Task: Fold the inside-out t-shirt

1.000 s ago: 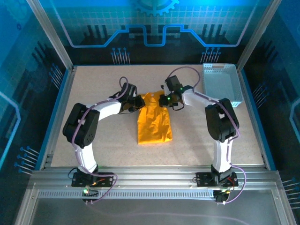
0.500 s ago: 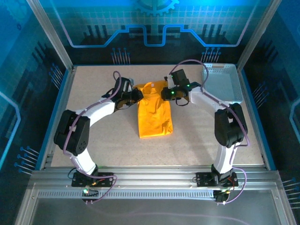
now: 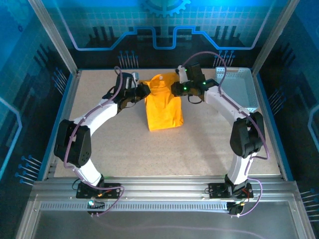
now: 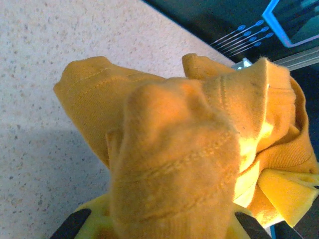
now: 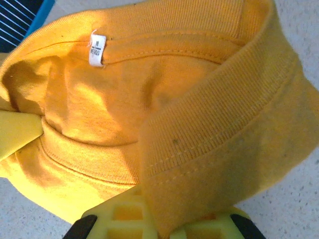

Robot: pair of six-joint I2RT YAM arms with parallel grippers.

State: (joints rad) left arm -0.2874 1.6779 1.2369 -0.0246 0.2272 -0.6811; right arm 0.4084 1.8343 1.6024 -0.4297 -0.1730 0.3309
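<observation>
The orange-yellow t-shirt (image 3: 163, 107) hangs between the two hands at the far middle of the desk (image 3: 209, 144), its top edge raised and its lower part lying on the surface toward the arm bases. The left hand (image 3: 143, 91) is clamped tight on the shirt's top left corner. The right hand (image 3: 175, 89) is clamped on the top right, beside the ribbed collar (image 5: 214, 129) and white label (image 5: 96, 50).

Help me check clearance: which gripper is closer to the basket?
The right gripper: the basket sits just right of it, while the left gripper holds the t-shirt's opposite edge.
</observation>
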